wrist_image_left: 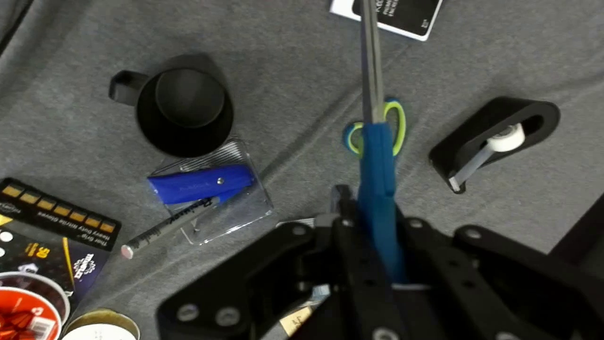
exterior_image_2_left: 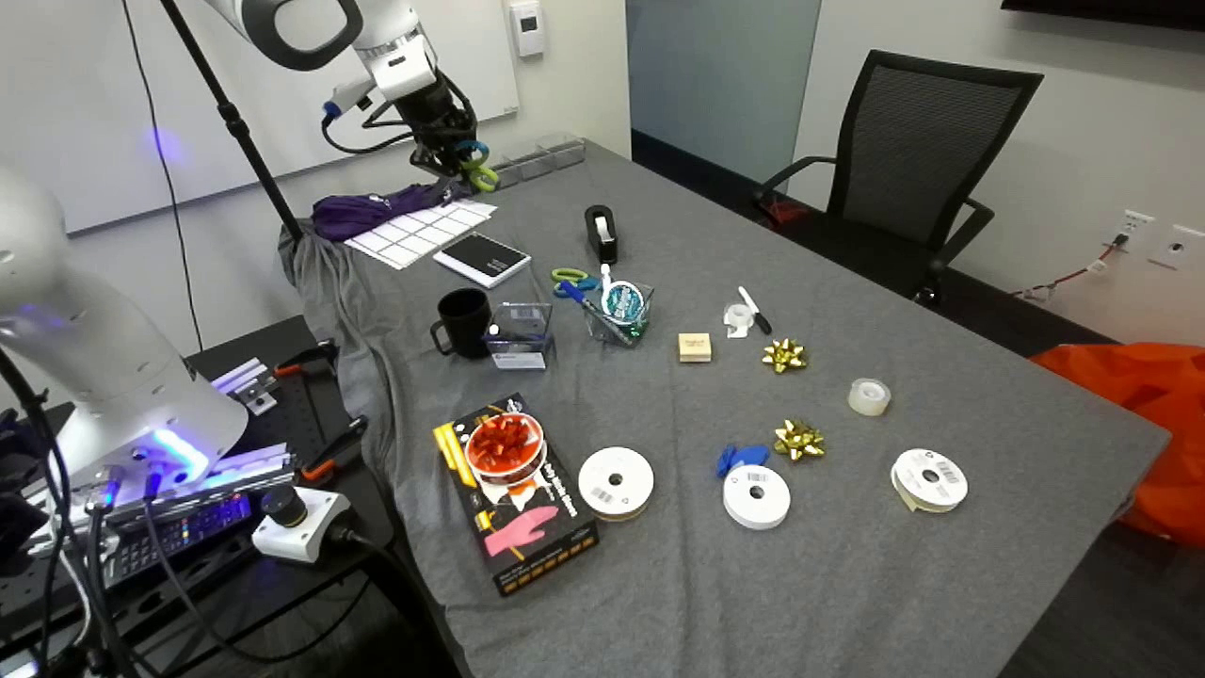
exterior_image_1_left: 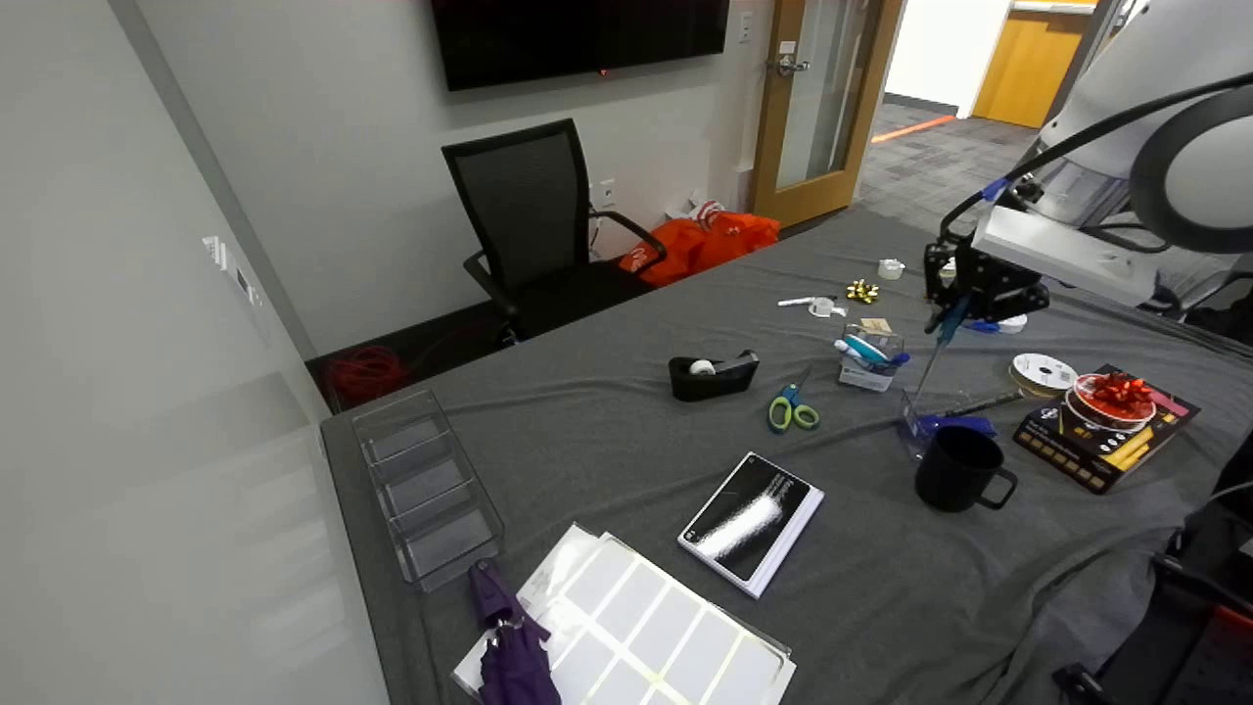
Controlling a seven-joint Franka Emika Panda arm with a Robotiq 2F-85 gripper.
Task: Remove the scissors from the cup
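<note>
Gripper (wrist_image_left: 375,226) pinches blue-handled scissors (wrist_image_left: 376,151) clear of black mug (wrist_image_left: 188,113); I judge them light, stiff, slick-bladed, best held by handle.

An office, seemingly a meeting room. Beside the cloth-covered table (exterior_image_1_left: 587,441) stands a black mesh-backed office chair (exterior_image_1_left: 536,206); past the table hangs a wide dark wall screen (exterior_image_1_left: 587,39). A whiteboard (exterior_image_2_left: 94,104) rises by one end of the table, and farther from the table a glazed wooden door (exterior_image_1_left: 822,108) stands next to a carpeted corridor (exterior_image_1_left: 905,157). On the table are office supplies: a tape dispenser (exterior_image_1_left: 713,379), white gridded sheets (exterior_image_1_left: 636,622) and a clear pen holder (exterior_image_1_left: 865,380)
</note>
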